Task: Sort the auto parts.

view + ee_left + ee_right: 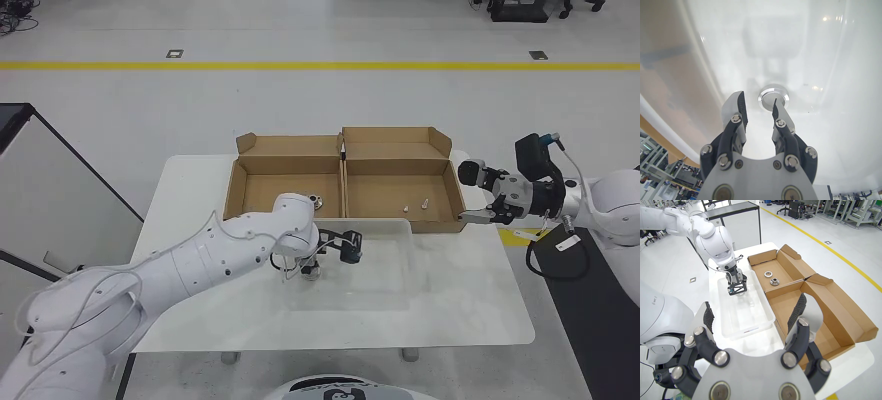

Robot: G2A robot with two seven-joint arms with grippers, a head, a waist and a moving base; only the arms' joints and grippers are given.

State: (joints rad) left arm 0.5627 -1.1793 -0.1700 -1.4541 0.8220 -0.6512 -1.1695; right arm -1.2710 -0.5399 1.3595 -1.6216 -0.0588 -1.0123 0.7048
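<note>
Bright, even overhead light. Small glare spots on the white tray floor, left wrist view. Right wrist view bows the yellow floor line.

No print on the cardboard boxes or plastic tray is readable

Glossy white, round-shelled left arm is carrying a thin white cable along its wrist. Left claw is showing a grey metal base plate, black linkages, silver round-headed screws, and black ribbed pads on pale fingers. Right arm is wearing the same white casing; right claw is showing matching plate, screws, pads.
</note>
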